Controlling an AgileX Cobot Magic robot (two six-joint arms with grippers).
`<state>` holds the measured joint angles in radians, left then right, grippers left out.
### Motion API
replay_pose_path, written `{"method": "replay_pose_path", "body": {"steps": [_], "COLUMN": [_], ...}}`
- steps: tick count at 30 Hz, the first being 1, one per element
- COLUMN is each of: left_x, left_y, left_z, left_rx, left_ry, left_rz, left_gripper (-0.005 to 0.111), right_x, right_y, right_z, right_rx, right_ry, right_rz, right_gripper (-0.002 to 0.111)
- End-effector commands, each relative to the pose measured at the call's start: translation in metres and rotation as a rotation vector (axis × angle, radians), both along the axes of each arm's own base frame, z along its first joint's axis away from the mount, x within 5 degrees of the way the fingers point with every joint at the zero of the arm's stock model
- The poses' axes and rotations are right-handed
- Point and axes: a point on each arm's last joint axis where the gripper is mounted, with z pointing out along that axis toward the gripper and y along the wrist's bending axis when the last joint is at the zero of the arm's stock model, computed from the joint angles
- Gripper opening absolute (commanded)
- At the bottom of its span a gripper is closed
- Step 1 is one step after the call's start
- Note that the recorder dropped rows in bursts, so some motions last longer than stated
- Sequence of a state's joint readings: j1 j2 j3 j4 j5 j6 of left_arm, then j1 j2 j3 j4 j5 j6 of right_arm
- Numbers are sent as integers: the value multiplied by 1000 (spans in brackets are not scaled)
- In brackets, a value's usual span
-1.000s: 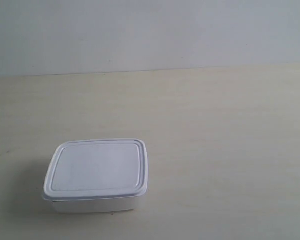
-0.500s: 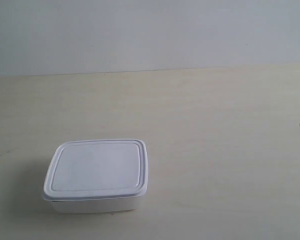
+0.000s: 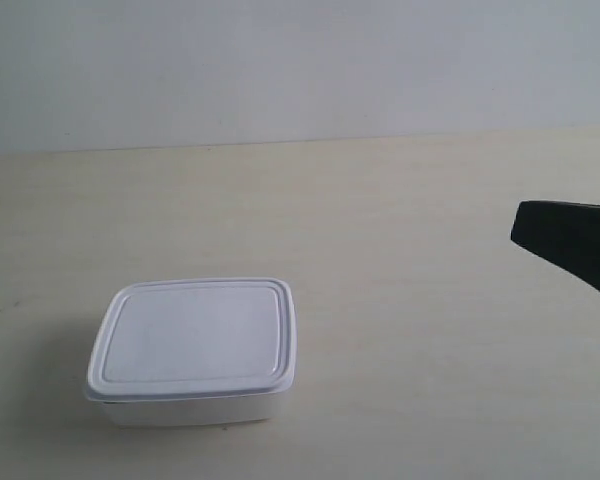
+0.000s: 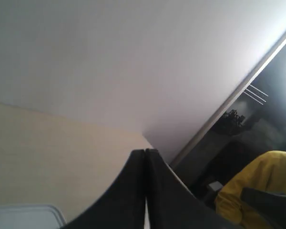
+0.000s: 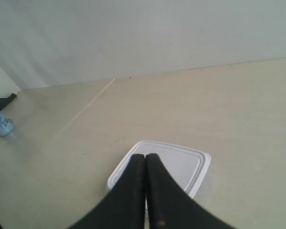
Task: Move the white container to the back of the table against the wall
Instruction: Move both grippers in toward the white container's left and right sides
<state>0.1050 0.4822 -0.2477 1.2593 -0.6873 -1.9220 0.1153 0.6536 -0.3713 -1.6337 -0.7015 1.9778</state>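
The white container sits lid on, flat on the table, near the front at the exterior view's left, well short of the wall. A black gripper of the arm at the exterior view's right reaches in from the right edge, apart from the box. In the right wrist view my right gripper is shut and empty, with the white container beyond its tips and not touched. My left gripper is shut and empty; only a corner of the white container shows beside it.
A small dark mark lies on the table left of the box. A small blue and white object is at the left edge of the right wrist view. Dark equipment and a yellow shape lie past the table's end.
A black gripper has come into the exterior view from the right edge and moved leftward. The white container has not moved.
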Motion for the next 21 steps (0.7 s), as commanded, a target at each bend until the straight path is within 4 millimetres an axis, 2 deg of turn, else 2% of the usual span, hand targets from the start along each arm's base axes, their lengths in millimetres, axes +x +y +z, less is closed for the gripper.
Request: {"method": "replay_pose_path", "body": {"steps": [1,9,17,21], "left_x": [11,29,36,36], "left_y": [-6,-28,-43,-54], "left_z": [-9,-45,-72,-87], "left_rx": [21,192,380,453], "left_ry": [93,336,469,537], "left_rz": [-77,-163,-172,-232], "left_gripper": [0,0,0,0], "right_x": [10,23,22,21], "right_y": [4,23,53,65], "right_z": [-5,-30,-57,-73], "right_rx": [-28,-78,-276,-360], "right_ry": [42,185,220,266], "right_rz": [44,199,291,320], "right_gripper": [0,0,0,0]}}
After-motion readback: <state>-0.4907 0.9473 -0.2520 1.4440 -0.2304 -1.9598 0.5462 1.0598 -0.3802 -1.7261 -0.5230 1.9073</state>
